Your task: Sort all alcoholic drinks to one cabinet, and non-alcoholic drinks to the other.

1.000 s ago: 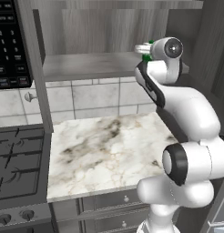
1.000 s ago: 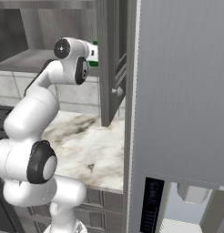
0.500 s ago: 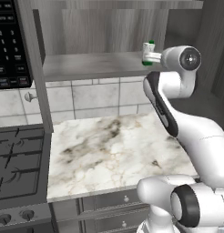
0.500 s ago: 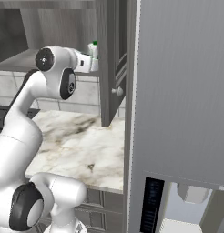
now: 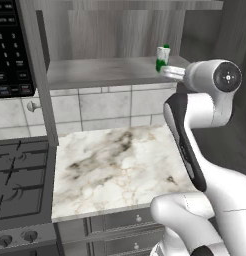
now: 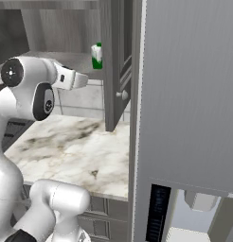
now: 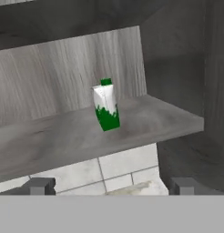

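a: looking along my fingertips (image 7: 40, 185), what do you make of them?

b: they stand spread wide, one at each lower corner of the hand view, with nothing between them. my gripper (image 7: 111, 186) is empty and apart from everything. from the left base view my hand (image 5: 171, 73) hangs just in front of the shelf edge, beside the carton.

a: and past the fingers?

b: the small green-and-white carton (image 7: 106, 108) stands on the cabinet shelf (image 7: 145, 120), near its front edge. it leans a little in the hand view, but that view rolls with my hand, and in the base views it looks upright. the open cabinet door (image 6: 113, 66) hangs to one side, and the marble counter (image 5: 115, 170) lies below, with the stove (image 5: 17, 190) next to it.

a: is the carton one of the alcoholic drinks?

b: i judge not; it looks like a milk or juice box, so it belongs to the non-alcoholic side, and it seems placed where it should be.

a: how would it handle if i had to take it again?

b: i guess it is light and its walls give a bit, so a hard squeeze could dent it. its flat sides should offer good purchase. i would close on the two broad faces around the middle, below the gabled top, where it is stiffest. being light and tall for its base, it may tip if a finger nudges it.

a: what does the task want next?

b: probably the bottles, glass, heavier and slicker; better taken on the body than the neck.
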You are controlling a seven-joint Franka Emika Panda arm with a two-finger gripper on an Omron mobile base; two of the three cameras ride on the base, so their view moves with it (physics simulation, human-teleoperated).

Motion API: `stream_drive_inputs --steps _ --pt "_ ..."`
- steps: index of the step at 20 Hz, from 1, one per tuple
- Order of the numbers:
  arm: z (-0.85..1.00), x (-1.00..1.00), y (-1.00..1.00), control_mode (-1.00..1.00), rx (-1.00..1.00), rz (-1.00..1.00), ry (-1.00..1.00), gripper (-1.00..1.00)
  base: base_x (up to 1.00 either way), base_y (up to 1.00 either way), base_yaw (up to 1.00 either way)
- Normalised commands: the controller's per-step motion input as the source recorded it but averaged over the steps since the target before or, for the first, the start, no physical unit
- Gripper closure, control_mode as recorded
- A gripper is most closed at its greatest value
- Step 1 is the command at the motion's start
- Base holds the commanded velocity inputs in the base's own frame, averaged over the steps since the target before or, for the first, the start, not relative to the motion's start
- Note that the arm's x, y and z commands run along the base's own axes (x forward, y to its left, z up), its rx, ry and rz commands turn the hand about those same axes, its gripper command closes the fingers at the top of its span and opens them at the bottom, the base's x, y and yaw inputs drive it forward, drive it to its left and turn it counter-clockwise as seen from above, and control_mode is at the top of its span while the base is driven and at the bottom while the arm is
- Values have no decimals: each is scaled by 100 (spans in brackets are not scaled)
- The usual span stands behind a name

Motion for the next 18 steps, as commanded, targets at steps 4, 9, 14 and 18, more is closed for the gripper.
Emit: stream_drive_inputs --steps 4,9,14,18 --pt "1 -100 24 -100 6 0 16 -100 0 0 0" --pt "-4 -82 3 -100 3 0 22 -100 0 0 0" --pt "-21 -60 0 -100 0 0 29 -100 0 0 0" --pt "-32 -49 0 -100 0 0 29 -100 0 0 0"
